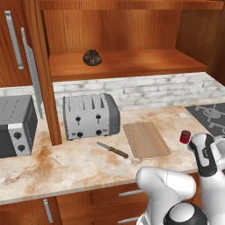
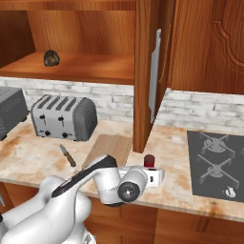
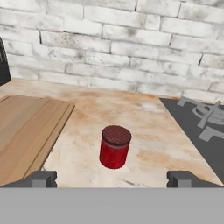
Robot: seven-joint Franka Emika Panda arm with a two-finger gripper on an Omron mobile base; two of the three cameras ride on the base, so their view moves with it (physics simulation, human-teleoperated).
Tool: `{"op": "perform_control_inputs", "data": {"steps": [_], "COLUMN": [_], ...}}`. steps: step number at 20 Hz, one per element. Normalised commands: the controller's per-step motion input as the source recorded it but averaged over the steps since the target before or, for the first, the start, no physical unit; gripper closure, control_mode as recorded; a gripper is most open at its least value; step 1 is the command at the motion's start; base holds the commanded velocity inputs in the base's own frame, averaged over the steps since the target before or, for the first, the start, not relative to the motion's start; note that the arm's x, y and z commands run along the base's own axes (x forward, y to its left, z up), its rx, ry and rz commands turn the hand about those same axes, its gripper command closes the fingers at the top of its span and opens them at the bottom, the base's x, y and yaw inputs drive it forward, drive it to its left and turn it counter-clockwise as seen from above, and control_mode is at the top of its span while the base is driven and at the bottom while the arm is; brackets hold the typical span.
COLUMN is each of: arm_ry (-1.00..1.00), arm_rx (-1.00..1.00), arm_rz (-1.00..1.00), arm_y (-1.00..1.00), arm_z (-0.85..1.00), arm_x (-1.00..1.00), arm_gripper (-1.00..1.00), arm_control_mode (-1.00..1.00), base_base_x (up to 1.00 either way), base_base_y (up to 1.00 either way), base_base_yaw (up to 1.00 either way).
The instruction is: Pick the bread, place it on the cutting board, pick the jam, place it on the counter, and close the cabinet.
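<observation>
The bread, a dark lumpy loaf, lies on the shelf of the open cabinet. The jam, a red jar with a darker lid, stands upright on the counter, just right of the bare cutting board. My gripper is open and low over the counter's front. The jar stands a short way ahead of the fingertips, centred between them and untouched.
A silver toaster stands left of the board, with a knife in front of it. A toaster oven is far left. The stove lies right of the jar. The cabinet door stands out over the counter.
</observation>
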Motion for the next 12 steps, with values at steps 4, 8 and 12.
{"op": "perform_control_inputs", "data": {"steps": [4,8,12], "arm_ry": [-0.12,-0.12,-0.13], "arm_rx": [0.0,0.0,0.0], "arm_rz": [0.0,0.0,0.0], "arm_y": [0.05,0.06,0.18], "arm_z": [0.25,0.29,0.37], "arm_x": [-0.33,-0.29,-0.2], "arm_gripper": [-1.0,-1.0,-1.0], "arm_control_mode": [-1.0,-1.0,-1.0], "base_base_x": [0.0,0.0,0.0], "base_base_y": [0.0,0.0,0.0], "base_base_yaw": [0.0,0.0,0.0]}}
